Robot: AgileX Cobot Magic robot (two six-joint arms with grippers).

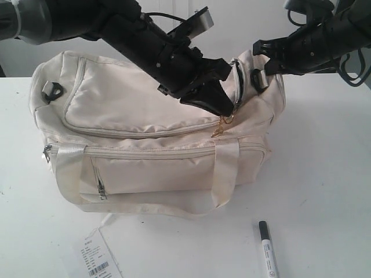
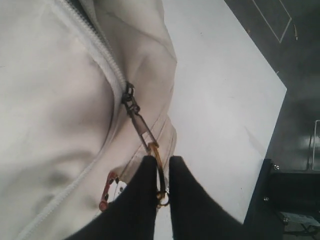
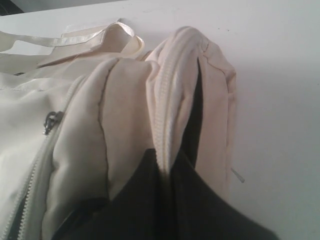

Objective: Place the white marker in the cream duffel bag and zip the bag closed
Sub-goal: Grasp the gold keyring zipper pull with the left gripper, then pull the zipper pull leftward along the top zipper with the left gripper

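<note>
Left jaws pinch the thin brass zipper ring (image 2: 155,148). Right jaws clamp a soft quilted fold at the cream duffel bag (image 1: 145,150) end. I see the slim white marker (image 1: 267,249) on the smooth surface (image 1: 324,191), near the bag's front.

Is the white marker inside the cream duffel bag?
No, the white marker lies on the table, apart from the cream duffel bag.

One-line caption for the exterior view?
Left jaws pinch the zipper pull of the bag, right jaws clamp its end; the marker lies outside on the table.
</note>
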